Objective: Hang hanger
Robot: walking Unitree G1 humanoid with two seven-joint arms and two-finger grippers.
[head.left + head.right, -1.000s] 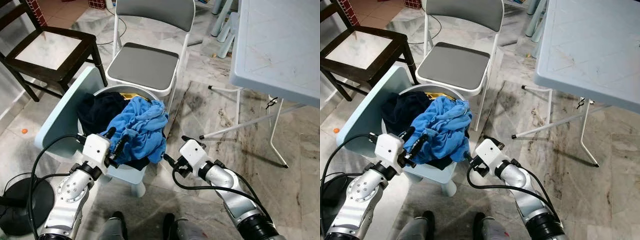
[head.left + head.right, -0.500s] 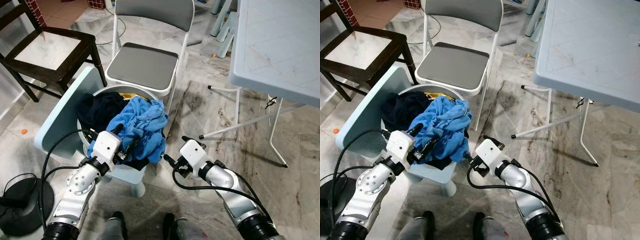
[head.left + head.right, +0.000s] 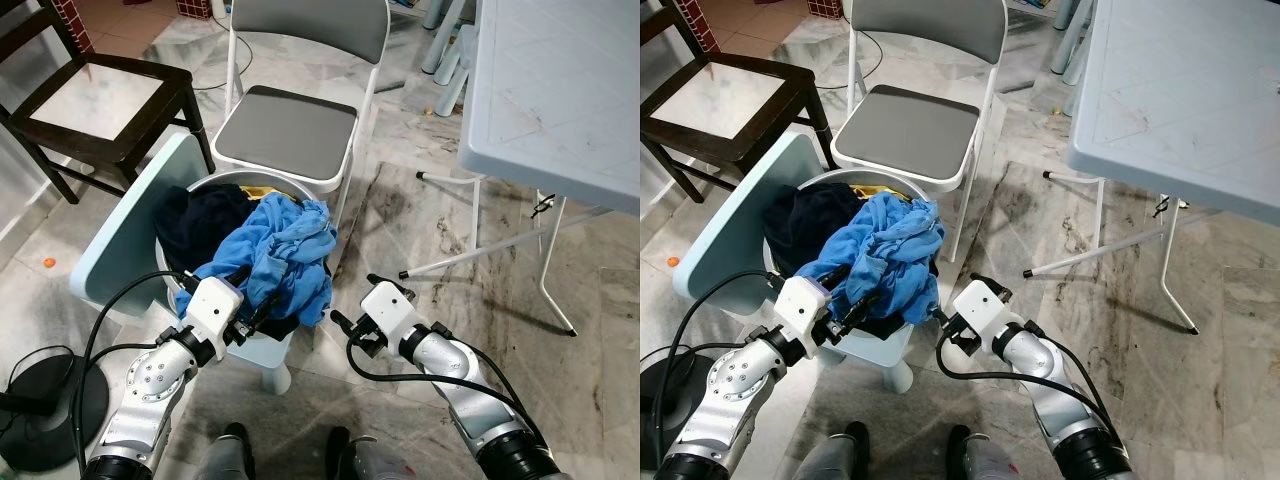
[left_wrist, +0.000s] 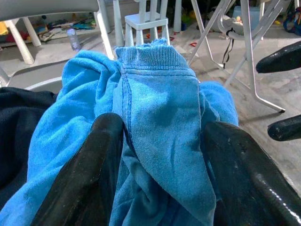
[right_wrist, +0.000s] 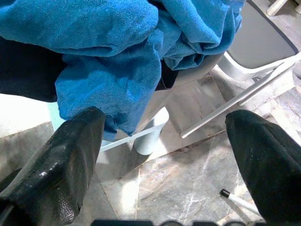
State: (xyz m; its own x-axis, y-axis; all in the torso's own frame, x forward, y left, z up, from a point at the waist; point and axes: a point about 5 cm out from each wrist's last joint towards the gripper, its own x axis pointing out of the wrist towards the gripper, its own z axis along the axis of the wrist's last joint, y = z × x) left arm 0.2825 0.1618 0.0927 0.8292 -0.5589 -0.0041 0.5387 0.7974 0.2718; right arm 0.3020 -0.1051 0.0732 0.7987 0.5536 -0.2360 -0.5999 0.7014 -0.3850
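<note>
Looking down, head views: a round pale laundry basket (image 3: 205, 190) stands on a pale blue plastic chair, heaped with clothes; no hanger can be made out.
Blue garment: a crumpled bright blue terry-cloth garment (image 3: 285, 250) lies on the right of the heap and spills over the near rim.
Dark garment: a black piece of clothing (image 3: 200, 220) lies left of the blue one, inside the basket.
Left gripper: the left gripper (image 3: 262, 303) is at the near edge of the blue garment, its two black fingers reaching into the cloth.
Right gripper: the right gripper (image 3: 355, 305) hovers low, just right of the basket and near the hanging blue cloth.
Surroundings: a grey folding chair with white metal frame (image 3: 290, 125) stands just beyond the basket; a dark wooden chair (image 3: 95, 95) is at far left; a pale grey plastic folding table (image 3: 560, 90) stands at right.
Left wrist view: the fingers (image 4: 94, 165) are well apart, with a thick fold and ribbed cuff of the blue garment bunched between them and pressed against both.
Right wrist view: the fingers (image 5: 61, 160) are spread wide with nothing between them; one fingertip is just beside the drooping hem of the blue garment.
</note>
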